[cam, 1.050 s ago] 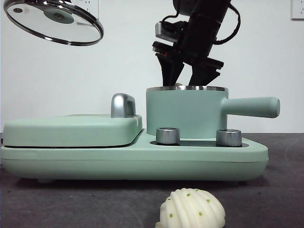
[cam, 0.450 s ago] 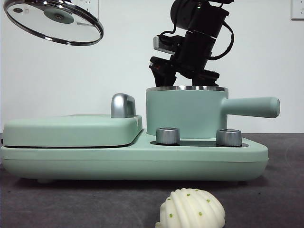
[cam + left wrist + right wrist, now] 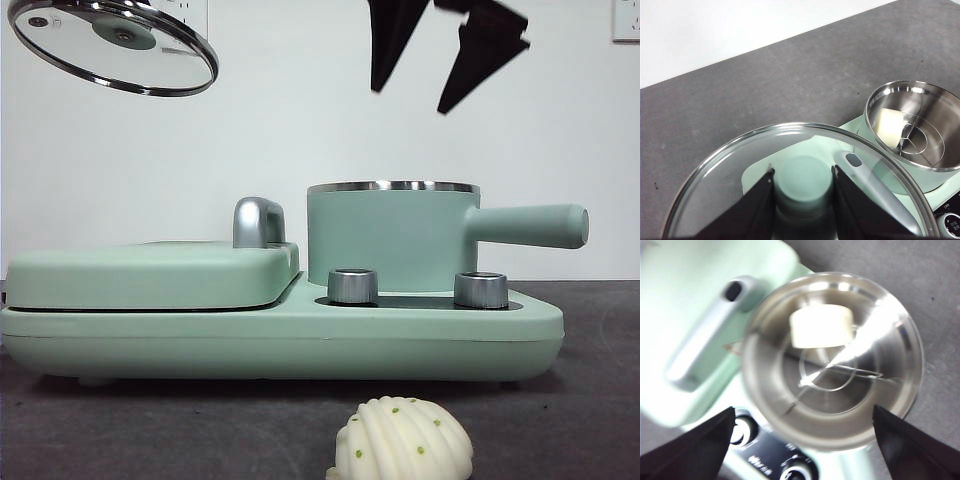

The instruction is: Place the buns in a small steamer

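The small steamer (image 3: pixel 390 235), a mint-green pot with a steel rim and a long side handle, stands on the green cooker base. The smooth bun (image 3: pixel 821 326) lies on the rack inside it, also seen as the smooth bun (image 3: pixel 887 126) in the left wrist view. The ridged bun (image 3: pixel 402 440) with green dots lies on the table in front of the base. My right gripper (image 3: pixel 430 75) hangs open and empty high above the pot. My left gripper (image 3: pixel 802 182) is shut on the green knob of the glass lid (image 3: pixel 112 45), held up at the far left.
A flat mint-green lidded griddle (image 3: pixel 150 272) with a steel handle (image 3: pixel 258 220) fills the left half of the cooker base. Two steel knobs (image 3: pixel 353 285) sit on the base in front of the pot. Dark table surface lies around the ridged bun.
My right gripper has risen out of the steamer to high above it, empty. The smooth bun stays in the pot. The lid and the ridged bun have not moved.
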Available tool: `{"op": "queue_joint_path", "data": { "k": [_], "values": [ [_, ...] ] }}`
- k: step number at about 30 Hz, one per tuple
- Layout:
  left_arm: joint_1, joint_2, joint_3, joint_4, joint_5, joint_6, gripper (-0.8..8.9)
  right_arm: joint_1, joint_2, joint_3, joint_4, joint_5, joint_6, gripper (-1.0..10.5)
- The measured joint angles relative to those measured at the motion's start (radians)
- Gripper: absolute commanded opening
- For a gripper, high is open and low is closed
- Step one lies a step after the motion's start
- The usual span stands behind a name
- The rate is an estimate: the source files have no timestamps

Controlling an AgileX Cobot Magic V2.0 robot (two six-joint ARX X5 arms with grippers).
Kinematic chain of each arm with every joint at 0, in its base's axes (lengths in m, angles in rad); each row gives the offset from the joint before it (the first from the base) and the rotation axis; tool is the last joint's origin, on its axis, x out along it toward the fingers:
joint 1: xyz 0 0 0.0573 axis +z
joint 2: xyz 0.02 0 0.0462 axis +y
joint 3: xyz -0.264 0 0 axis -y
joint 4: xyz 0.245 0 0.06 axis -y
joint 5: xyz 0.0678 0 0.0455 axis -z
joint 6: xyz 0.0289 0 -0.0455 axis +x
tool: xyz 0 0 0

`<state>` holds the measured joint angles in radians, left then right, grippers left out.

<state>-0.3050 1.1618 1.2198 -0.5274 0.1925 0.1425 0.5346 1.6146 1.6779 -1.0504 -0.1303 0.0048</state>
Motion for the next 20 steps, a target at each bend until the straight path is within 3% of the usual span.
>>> {"op": "queue_joint_path", "data": {
  "k": [10,20],
  "values": [
    [0.000,0.000,0.000,-0.002,0.000,0.000,0.10,0.235,-0.259,-0.464,0.251,-0.001,-0.018,4.4],
    [0.000,0.000,0.000,-0.008,0.000,0.000,0.10,0.362,-0.365,-0.806,0.431,-0.023,-0.184,4.4]
  ]
}}
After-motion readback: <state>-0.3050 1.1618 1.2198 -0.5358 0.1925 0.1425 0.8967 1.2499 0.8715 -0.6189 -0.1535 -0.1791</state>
